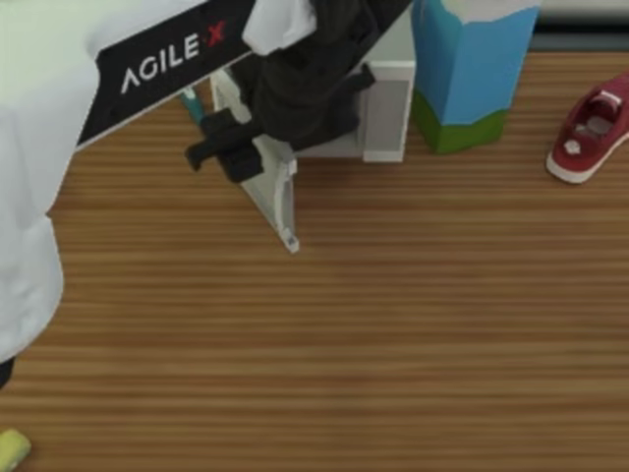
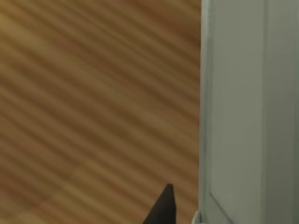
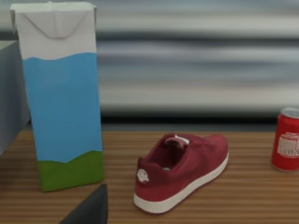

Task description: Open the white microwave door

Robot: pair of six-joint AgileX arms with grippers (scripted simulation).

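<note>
The white microwave door (image 1: pixel 275 202) stands swung well out from the microwave (image 1: pixel 393 74) at the back of the table, its free edge pointing toward the table's front. My left gripper (image 1: pixel 221 147) sits against the door's upper part, shut on it. In the left wrist view the door (image 2: pixel 243 116) fills one side, and one dark fingertip (image 2: pixel 164 207) lies just beside its edge; the other finger is hidden. My right gripper (image 3: pixel 133 219) is out of the top view, parked to the right, open and holding nothing.
A tall blue, white and green carton (image 1: pixel 467 69) (image 3: pixel 63 107) stands right of the microwave's grey control panel (image 1: pixel 386 113). A red shoe (image 1: pixel 593 133) (image 3: pixel 187 163) lies at the far right, with a red can (image 3: pixel 286 140) beyond it. A small yellow object (image 1: pixel 12 449) sits at the front left corner.
</note>
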